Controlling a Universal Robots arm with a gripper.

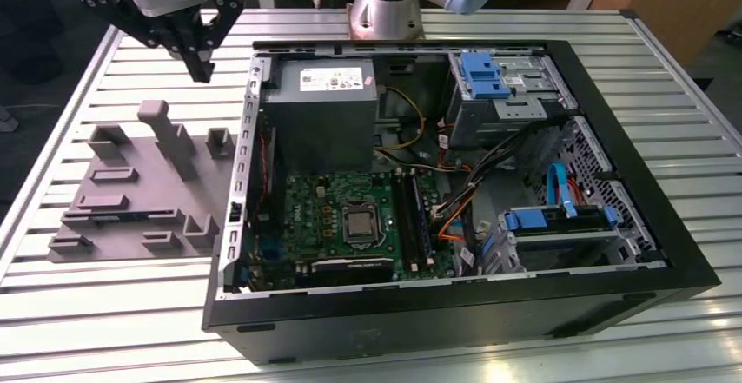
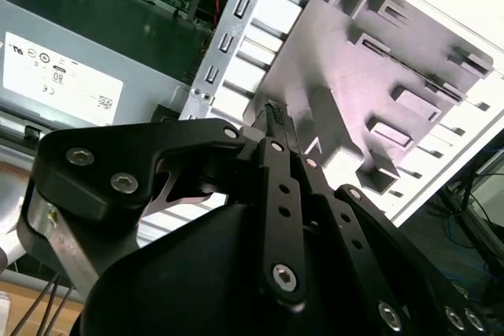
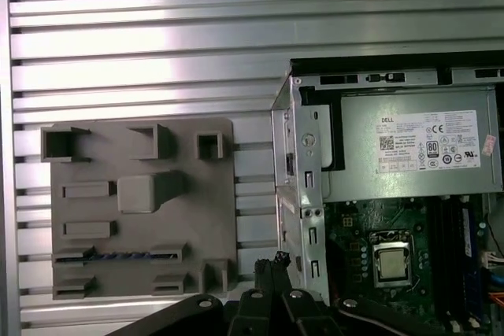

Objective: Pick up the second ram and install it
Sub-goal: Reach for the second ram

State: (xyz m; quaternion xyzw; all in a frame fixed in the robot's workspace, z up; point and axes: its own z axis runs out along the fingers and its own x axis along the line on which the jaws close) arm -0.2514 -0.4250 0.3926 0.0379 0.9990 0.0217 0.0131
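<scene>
The hand [image 1: 200,72] hovers with fingers [image 2: 274,127] pinched together, carrying nothing: the approach to the pickup, I'd say. Below it and off to the side, the second ram [image 3: 118,256] sits on edge in a slot of the grey fixture [image 3: 142,155]. Grasping it calls for opening up and squaring along the stick, with the motherboard [image 1: 325,201] on the hand's other side.

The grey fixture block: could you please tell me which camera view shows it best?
The first wrist view: it looks straight down on the grey fixture block, whole in frame. The exterior view shows it at a slant, posts upright; the second wrist view shows part of it past the gripper.
</scene>
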